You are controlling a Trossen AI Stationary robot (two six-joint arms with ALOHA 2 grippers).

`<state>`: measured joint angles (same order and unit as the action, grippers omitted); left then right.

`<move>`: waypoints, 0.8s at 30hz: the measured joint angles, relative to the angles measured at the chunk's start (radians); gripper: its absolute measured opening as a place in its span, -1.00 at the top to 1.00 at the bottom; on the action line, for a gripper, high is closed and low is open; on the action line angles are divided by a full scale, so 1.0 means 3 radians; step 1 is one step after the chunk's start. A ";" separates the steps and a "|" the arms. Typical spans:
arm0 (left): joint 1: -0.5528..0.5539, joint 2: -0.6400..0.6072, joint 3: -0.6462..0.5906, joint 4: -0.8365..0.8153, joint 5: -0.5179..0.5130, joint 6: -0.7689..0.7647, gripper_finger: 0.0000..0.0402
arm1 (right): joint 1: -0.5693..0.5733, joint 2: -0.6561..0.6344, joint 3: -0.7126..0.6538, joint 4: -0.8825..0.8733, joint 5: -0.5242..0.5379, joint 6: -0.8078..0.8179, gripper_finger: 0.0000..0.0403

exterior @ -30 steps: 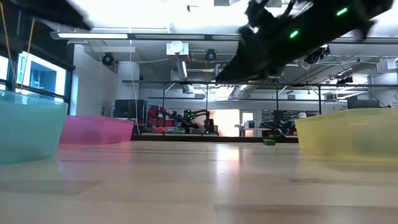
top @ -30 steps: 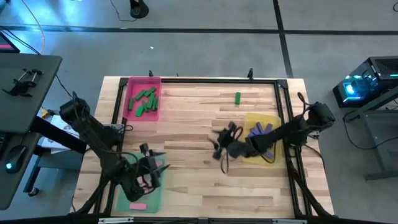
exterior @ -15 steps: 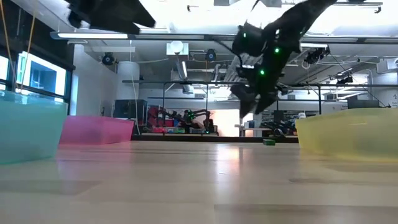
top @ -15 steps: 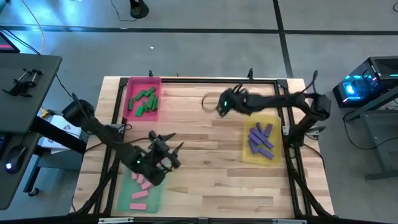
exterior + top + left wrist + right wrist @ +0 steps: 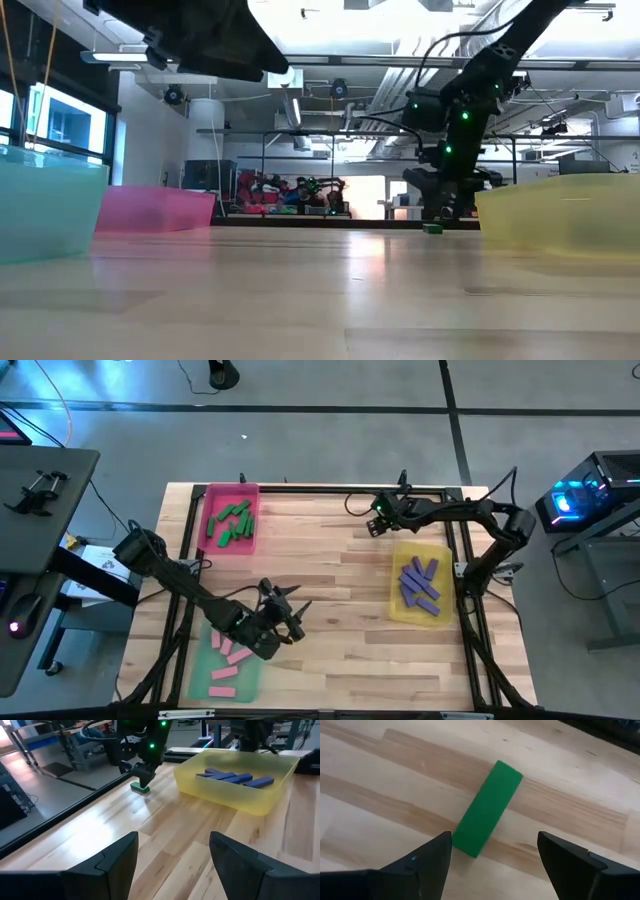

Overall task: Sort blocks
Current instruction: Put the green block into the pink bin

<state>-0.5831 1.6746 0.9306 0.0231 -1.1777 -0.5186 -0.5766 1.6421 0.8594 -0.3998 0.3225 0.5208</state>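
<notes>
A single green block [image 5: 487, 816] lies flat on the bare wood near the table's far edge; it also shows in the left wrist view [image 5: 140, 788] and the low view [image 5: 432, 228]. My right gripper [image 5: 492, 865] hovers over it, open and pointing steeply down, one finger on either side of the block's near end without touching it [image 5: 381, 525]. My left gripper [image 5: 298, 618] is open and holds nothing. It stands above the table just right of the green tray [image 5: 205, 685], which holds pink blocks [image 5: 224, 672].
A pink tray [image 5: 250, 490] at the far left holds several green blocks [image 5: 231, 522]. A yellow tray [image 5: 398, 610] at the right holds several purple blocks [image 5: 420, 584]. A black frame [image 5: 320, 489] runs along the table's edges. Bare wood lies between the trays.
My right gripper has swung from beside the yellow tray toward the table's far edge, turning to point down, and has sunk over the green block. My left gripper has moved from above the green tray toward the right, out over the bare wood.
</notes>
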 joint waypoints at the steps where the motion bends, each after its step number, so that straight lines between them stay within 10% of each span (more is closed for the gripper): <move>1: 0.0008 0.0014 0.0000 0.0024 0.0020 0.0018 -0.17 | -0.0007 0.0000 -0.0037 0.0070 -0.0006 0.0008 -0.39; 11: 0.0122 0.0026 0.0000 0.0021 0.0185 0.0023 -0.17 | -0.0050 0.0227 -0.0135 0.0542 -0.0232 -0.0003 -0.22; 24: 0.0136 0.0026 -0.0016 0.0006 0.0516 0.0046 -0.17 | 0.0269 0.0329 -0.0132 0.0623 -0.0161 -0.0446 0.66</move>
<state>-0.5423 1.6825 0.9259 0.0248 -1.0230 -0.5048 -0.4959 1.7407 0.8199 -0.2131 0.2742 0.3869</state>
